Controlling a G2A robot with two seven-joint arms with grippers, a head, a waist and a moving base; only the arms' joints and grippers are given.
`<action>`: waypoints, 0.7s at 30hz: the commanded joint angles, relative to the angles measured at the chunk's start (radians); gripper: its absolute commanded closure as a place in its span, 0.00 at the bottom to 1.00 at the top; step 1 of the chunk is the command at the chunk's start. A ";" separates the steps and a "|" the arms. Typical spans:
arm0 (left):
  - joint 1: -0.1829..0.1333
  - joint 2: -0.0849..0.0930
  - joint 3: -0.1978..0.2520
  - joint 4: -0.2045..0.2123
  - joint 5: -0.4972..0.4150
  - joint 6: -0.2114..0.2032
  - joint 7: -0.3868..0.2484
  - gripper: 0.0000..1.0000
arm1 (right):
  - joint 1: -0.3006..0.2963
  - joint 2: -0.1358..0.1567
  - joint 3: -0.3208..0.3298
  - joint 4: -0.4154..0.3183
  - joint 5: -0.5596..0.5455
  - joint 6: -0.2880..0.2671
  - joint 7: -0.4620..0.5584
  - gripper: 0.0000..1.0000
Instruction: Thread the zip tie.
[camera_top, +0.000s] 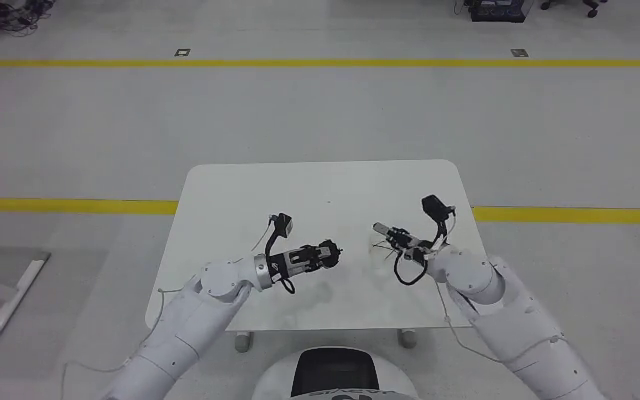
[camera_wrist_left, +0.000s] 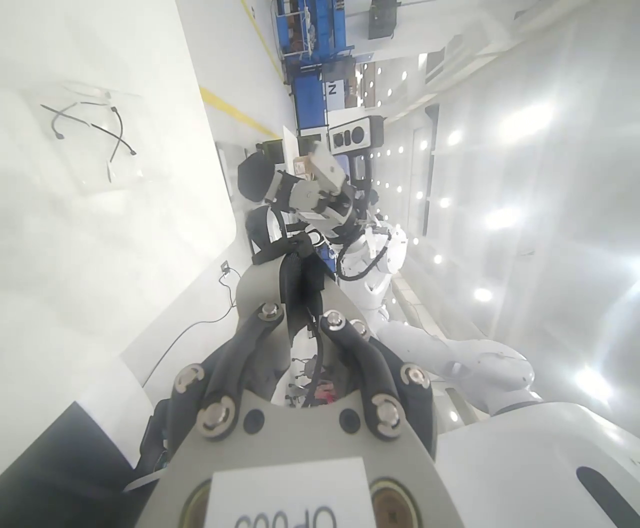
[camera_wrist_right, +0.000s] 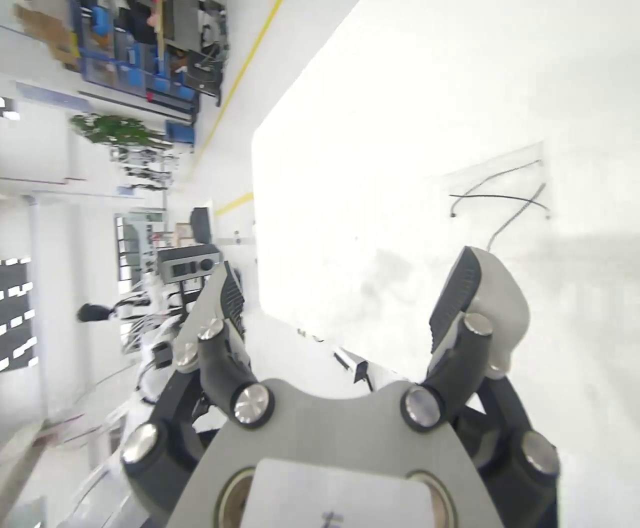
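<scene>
Zip ties (camera_wrist_left: 117, 131) (camera_wrist_right: 500, 199): several thin black ones, loosely crossed, lying flat inside a clear plastic wrapper (camera_wrist_left: 60, 165) (camera_wrist_right: 480, 175) on the white table (camera_top: 300, 190) (camera_wrist_left: 75, 250) (camera_wrist_right: 400, 125). Neither gripper touches them, and the wrapper lies a little way below the right one's fingertips. Left gripper (camera_top: 333, 252) (camera_wrist_left: 300, 280) is over the middle of the table, pointing toward 3 o'clock, with its fingers (camera_wrist_left: 260, 290) pressed together. A thin dark line runs down between the linkages, but I can't tell if anything is pinched. Right gripper (camera_top: 383, 231) (camera_wrist_right: 350, 285) is just at 3 o'clock of the left one, pointing back toward 9 o'clock. Its fingers (camera_wrist_right: 457, 295) are spread wide with nothing between the black ribbed pads. The two gripper tips face each other with a small gap and don't touch. In the top view both arms come in from the 6 o'clock edge of the table, the left from about 7 and the right from about 5. On the floor, one yellow line (camera_top: 320, 63) runs across at 12 o'clock beyond the table, and a second yellow line (camera_top: 90, 206) passes behind the table at mid height.
</scene>
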 joint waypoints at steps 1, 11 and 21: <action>0.000 0.000 0.000 0.000 0.000 0.000 0.000 1.00 | 0.025 -0.013 -0.033 0.059 -0.044 -0.039 -0.008 0.00; 0.000 0.000 0.000 0.000 0.000 0.000 0.000 1.00 | 0.042 -0.029 -0.052 0.102 -0.062 -0.039 -0.019 0.00; 0.000 0.000 0.000 0.000 0.000 0.000 0.000 1.00 | 0.055 -0.075 -0.071 0.139 -0.351 -0.039 -0.076 0.00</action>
